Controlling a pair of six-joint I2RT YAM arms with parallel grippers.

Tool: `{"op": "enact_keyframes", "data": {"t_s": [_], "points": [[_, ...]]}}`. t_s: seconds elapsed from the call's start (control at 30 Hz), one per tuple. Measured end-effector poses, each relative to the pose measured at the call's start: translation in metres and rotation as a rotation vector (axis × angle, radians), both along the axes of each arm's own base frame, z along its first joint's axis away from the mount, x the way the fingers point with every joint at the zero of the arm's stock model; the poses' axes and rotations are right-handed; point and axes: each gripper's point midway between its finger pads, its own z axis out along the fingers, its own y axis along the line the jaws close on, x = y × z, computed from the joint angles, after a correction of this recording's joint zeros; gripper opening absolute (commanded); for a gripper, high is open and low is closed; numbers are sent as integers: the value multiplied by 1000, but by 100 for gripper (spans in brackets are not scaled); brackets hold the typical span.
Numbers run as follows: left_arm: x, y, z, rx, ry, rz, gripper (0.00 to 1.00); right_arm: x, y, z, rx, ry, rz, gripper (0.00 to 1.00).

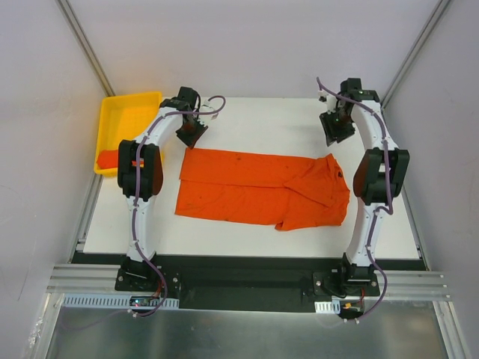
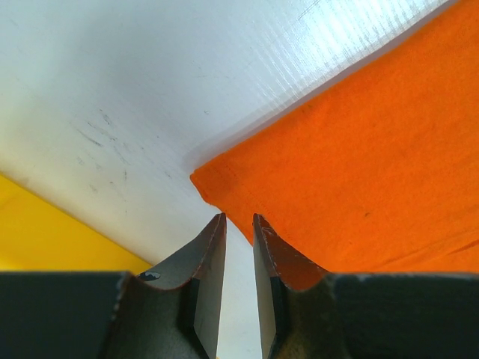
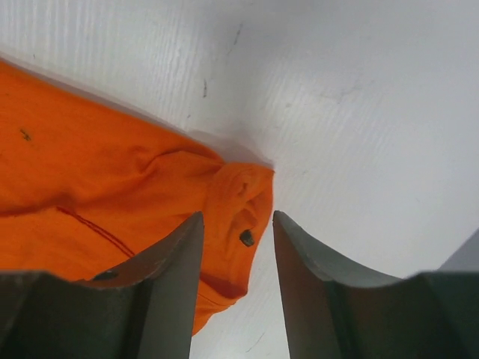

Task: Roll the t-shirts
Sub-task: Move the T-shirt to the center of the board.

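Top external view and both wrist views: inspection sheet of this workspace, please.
Surface: white table, faint scuffs.
Job's things: orange t-shirt folded lengthwise mid-table; more orange cloth in the yellow tray.
Clutter: yellow tray, far left corner.
Pincers: left pincer slightly open, empty, at the shirt's corner; right pincer open, empty, over the collar end.
Cables: purple cables along both arms.
Surroundings: grey walls, metal rails in front.

Saw only a corner of the folded t-shirt [image 2: 359, 164] from the left wrist camera, cropped at the frame's edge. Glimpsed only part of the second t-shirt [image 1: 109, 158] in the yellow tray [image 1: 131, 108], behind the left arm [image 1: 139, 168]. Could not identify the dark speck [image 3: 245, 238] on the collar [image 3: 238, 196].
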Motion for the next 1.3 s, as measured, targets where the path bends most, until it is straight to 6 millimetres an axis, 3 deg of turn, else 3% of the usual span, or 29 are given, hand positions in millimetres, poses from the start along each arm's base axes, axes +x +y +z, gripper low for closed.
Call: {"op": "enact_keyframes", "data": {"t_s": [0.17,0.33,1.03,1.2,1.23,1.3], "points": [[0,0,0,0,1,3,21,-7,17,-39,5,113,25,37],[0,0,0,0,1,3,22,-20,15,-69,2,209,16,36],[-2,3,-9,16,18,5,21,-25,-8,-80,-30,242,-50,35],[-5,7,-16,42,34,5,20,-24,-10,-84,-30,246,-65,22],[-7,8,-18,46,39,1,19,-24,-12,-84,-28,246,-74,12],[-9,10,-21,53,47,-2,12,-24,-19,-84,-23,246,-97,4]]}}
